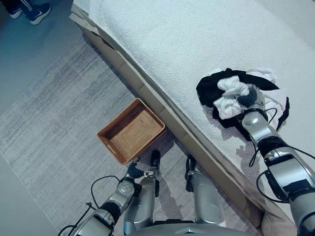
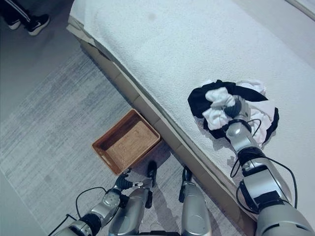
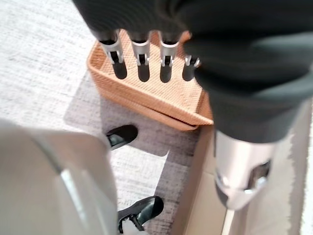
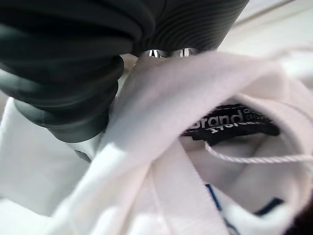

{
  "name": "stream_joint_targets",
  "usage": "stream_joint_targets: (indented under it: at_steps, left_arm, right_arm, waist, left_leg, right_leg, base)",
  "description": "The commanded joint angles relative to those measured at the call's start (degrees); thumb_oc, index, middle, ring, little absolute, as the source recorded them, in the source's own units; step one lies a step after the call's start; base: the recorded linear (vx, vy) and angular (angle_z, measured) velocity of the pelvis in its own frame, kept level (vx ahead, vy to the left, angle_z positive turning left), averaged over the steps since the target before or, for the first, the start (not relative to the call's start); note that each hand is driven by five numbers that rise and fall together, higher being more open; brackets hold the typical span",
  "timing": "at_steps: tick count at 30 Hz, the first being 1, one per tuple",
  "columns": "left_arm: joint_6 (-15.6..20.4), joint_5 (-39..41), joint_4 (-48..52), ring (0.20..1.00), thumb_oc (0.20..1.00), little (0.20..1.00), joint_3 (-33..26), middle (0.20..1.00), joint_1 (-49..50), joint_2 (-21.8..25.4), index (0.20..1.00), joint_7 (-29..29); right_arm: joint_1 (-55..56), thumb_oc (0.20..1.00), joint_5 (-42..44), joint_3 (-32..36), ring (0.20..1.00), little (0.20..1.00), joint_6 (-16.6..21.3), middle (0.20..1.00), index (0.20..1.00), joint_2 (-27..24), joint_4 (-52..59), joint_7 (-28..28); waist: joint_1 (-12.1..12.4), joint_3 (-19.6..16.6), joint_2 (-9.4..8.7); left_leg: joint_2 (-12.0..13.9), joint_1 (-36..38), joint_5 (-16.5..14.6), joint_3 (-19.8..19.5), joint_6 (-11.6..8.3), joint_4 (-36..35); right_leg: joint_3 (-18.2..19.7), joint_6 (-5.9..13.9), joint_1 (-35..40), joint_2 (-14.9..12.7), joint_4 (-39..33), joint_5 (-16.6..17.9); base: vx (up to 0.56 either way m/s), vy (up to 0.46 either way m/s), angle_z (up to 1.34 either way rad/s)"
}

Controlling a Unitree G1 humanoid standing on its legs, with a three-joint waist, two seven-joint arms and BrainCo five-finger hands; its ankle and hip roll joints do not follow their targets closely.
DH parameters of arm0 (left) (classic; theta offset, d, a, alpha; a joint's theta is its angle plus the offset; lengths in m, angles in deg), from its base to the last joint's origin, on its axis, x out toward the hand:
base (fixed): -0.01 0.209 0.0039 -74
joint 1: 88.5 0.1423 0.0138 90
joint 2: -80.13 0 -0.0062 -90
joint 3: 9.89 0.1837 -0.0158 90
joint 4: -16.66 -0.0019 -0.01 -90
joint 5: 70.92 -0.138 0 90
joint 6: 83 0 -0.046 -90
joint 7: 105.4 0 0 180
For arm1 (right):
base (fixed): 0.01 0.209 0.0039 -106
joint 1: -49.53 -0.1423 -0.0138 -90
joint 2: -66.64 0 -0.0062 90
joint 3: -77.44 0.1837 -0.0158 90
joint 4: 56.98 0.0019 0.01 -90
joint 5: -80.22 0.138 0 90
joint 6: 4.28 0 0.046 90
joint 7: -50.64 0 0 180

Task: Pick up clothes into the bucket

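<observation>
While the right hand (image 1: 248,97) lay buried in the clothes (image 1: 231,98) on the bed (image 1: 187,44) at 2 o'clock, grip unreadable, the left hand (image 3: 142,54) hung slack by the basket (image 1: 130,130).

A rectangular woven wicker basket (image 1: 131,131) sits on the striped grey rug (image 1: 59,123), just beside the edge of the wide bed with a textured white cover (image 1: 197,44), which lies to its right. A heap of black and white clothes (image 1: 236,96) lies on the bed, well apart from the basket. A person's dark shoes (image 1: 30,11) stand beyond the rug's far left corner.
</observation>
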Motion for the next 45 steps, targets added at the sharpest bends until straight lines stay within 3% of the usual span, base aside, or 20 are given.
stream_joint_targets:
  at_steps: [1,6,10,13,14,18,23,25,32,37,40,45]
  left_arm:
    - [2.09,-1.11,1.72,1.0,1.0,1.0,-1.02,1.0,2.75,1.27,1.0,0.22]
    - [3.62,1.88,14.27,1.0,1.0,1.0,-4.47,1.0,4.08,4.45,1.0,0.68]
    - [3.65,3.29,25.24,1.0,1.0,1.0,-5.28,1.0,5.01,7.41,1.0,2.26]
    - [3.64,4.02,36.46,1.0,1.0,1.0,-4.93,1.0,4.2,11.22,1.0,5.12]
    - [3.54,5.66,44.61,1.0,1.0,1.0,-3.94,1.0,1.91,14.11,1.0,7.68]
    - [2.8,7.28,50.66,1.0,1.0,1.0,-1.86,1.0,-1.6,16.4,1.0,9.57]
    - [1.77,9.9,52.4,1.0,1.0,1.0,5.26,1.0,-11.57,18.02,1.0,13.25]
    - [1.55,10.65,52.25,1.0,1.0,1.0,7.33,1.0,-14.55,18.13,1.0,13.74]
    - [1.29,10.68,51.2,1.0,1.0,1.0,11.86,1.0,-19.29,16.97,1.0,14.68]
    - [0.99,10.14,50.79,1.0,1.0,1.0,13.51,1.0,-18.2,16.95,1.0,15.41]
    - [0.62,10.24,51.83,1.0,1.0,1.0,13.65,1.0,-16.72,17.22,1.0,15.75]
    - [0.2,10.38,52.33,1.0,1.0,1.0,12.62,1.0,-15.17,17.17,1.0,15.6]
  right_arm:
    - [-0.13,0.2,1.29,4.43,0.2,0.2,5.84,0.2,0.2,-3.21,6.45,5.12]
    - [5.36,0.2,1.28,13.83,0.2,0.2,8.2,0.2,0.2,-7.32,22.84,5.26]
    - [8.55,0.2,2.37,16.5,0.2,0.2,8.99,0.2,0.2,-8.25,28.75,2.77]
    - [10.79,0.2,6.34,16.44,0.2,0.2,9.95,0.2,0.2,-8.59,31.48,-1.66]
    - [12.53,0.2,12.58,15.56,0.2,0.2,10.64,0.2,0.2,-8.46,34.02,-5.87]
    - [15.03,0.2,19.38,14.64,0.2,0.2,10.75,0.2,0.2,-8.54,37.33,-11.1]
    - [14.6,0.2,30.28,9.21,0.2,0.2,9.9,0.2,0.2,-13.64,41.55,-20.96]
    - [13.32,0.2,30.41,6.9,0.2,0.2,8.98,0.2,0.2,-15.99,42.29,-22.46]
    - [5.93,0.2,25.19,-0.04,0.2,0.2,6.66,0.2,0.2,-19.65,34.78,-21.94]
    - [-6.59,0.2,19.98,-9.05,0.2,0.2,3.87,0.2,0.2,-21.07,17.69,-20.24]
    - [-16.93,0.2,16.02,-13.49,0.2,0.2,1.95,0.2,0.2,-19.36,3.61,-17.15]
    - [-25.58,0.2,12.52,-16.1,0.2,0.2,0.91,0.2,0.2,-16.84,-6.93,-14.67]
  waist:
    - [-0.54,-4.93,-3.8]
    - [-1.52,-8.38,-4.76]
    - [-1.76,-10.17,-5.46]
    - [-2.15,-11.76,-6.11]
    - [-2.6,-12.95,-6.43]
    - [-2.97,-14.47,-7.16]
    - [-3.7,-16.74,-7.9]
    - [-3.85,-17.43,-8.09]
    - [-3.55,-19.01,-8.47]
    - [-2.45,-19.44,-9.2]
    - [-1.42,-19.67,-9.63]
    - [-0.83,-19.81,-9.83]
  left_leg:
    - [-0.88,0.67,-3.72,0.55,-0.11,1.62]
    - [-0.98,4.13,-5.43,2.18,0.32,1.81]
    - [-0.83,6.01,-6.33,3.03,0.48,2.04]
    - [-0.39,7.4,-6.8,4.03,0.51,2.03]
    - [-0.12,8.22,-6.98,4.46,0.41,1.92]
    - [0.34,9.52,-7.35,5.09,0.25,1.78]
    - [0.86,11.42,-7.46,6.1,-0.05,1.17]
    - [1.1,12.16,-7.47,6.36,-0.16,0.76]
    - [1.35,13.78,-7.53,6.71,-0.28,-0.05]
    - [1.38,14.32,-7.24,6.15,-0.43,-0.72]
    - [1.33,14.45,-7.03,5.5,-0.49,-1.13]
    - [1.32,14.43,-6.75,4.88,-0.52,-1.51]
  right_leg:
    - [5.13,4.29,2.08,-2.85,-4.86,4.71]
    - [5.93,4.79,5.7,-2.53,-6.09,4.55]
    - [6.36,4.96,7.85,-2.12,-7.07,4.56]
    - [6.83,5.09,9.11,-1.65,-7.86,4.76]
    - [6.98,5.15,9.88,-1.43,-8.41,4.85]
    - [7.14,5.22,11.35,-1.13,-9.39,5.0]
    - [7.57,5.3,13.35,-0.78,-10.94,5.52]
    - [7.67,5.34,14.12,-0.73,-11.65,5.7]
    - [7.55,5.48,16.1,-0.62,-13.24,6.3]
    - [6.93,5.44,16.93,-0.67,-13.69,6.51]
    - [6.34,5.34,17.28,-0.62,-13.95,6.64]
    - [5.7,5.26,17.55,-0.59,-14.09,6.68]
  base:
    - [0.08,0.054,-0.27]
    - [0.05,0.023,-0.16]
    - [0.06,0.001,-0.2]
    - [0.03,-0.003,-0.15]
    - [0.03,-0.005,-0.21]
    - [0.03,-0.014,-0.07]
    - [0.04,-0.007,-0.13]
    - [0.03,-0.007,-0.09]
    - [0.01,0.004,-0.05]
    - [0.0,0.001,0.01]
    - [0.0,0.004,0.03]
    - [0.0,0.003,0.09]
